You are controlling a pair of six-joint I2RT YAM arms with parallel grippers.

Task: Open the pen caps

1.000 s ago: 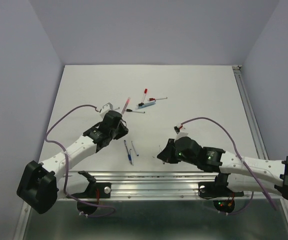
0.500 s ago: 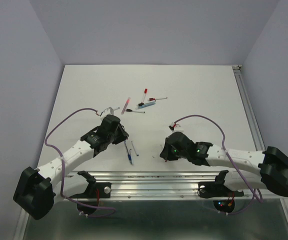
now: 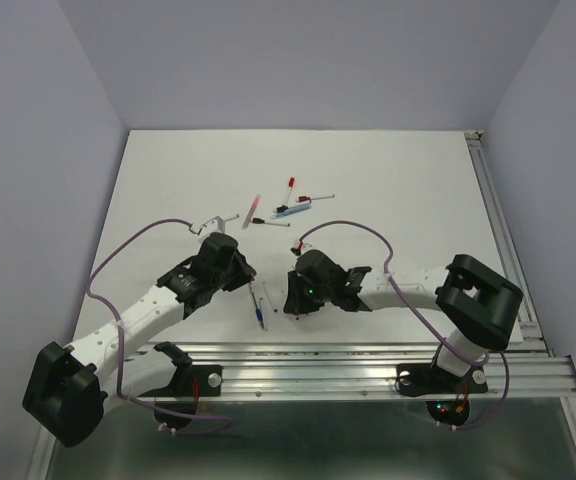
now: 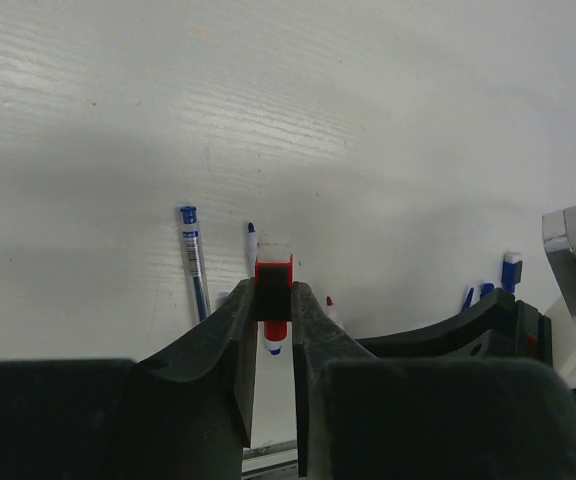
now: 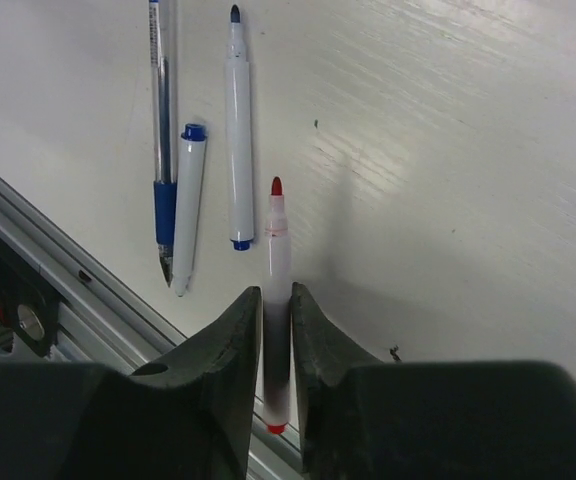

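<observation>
left jaws: pinching red cap (image 4: 274,268).
right jaws: swung left, now beside uncapped blue pen (image 5: 238,130); red pen (image 5: 277,250) between them, grip unclear.
task: red pen opened; far pens (image 3: 290,208) likely still capped.

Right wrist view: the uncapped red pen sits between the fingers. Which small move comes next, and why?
Probably open the right gripper and lift away: the red pen seems to lie on the table beside the blue pens, while the left gripper pinches a red cap.

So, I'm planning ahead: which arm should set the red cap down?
Left: the left pincer grips the red cap; the right pincer straddles the red-tipped pen.
</observation>
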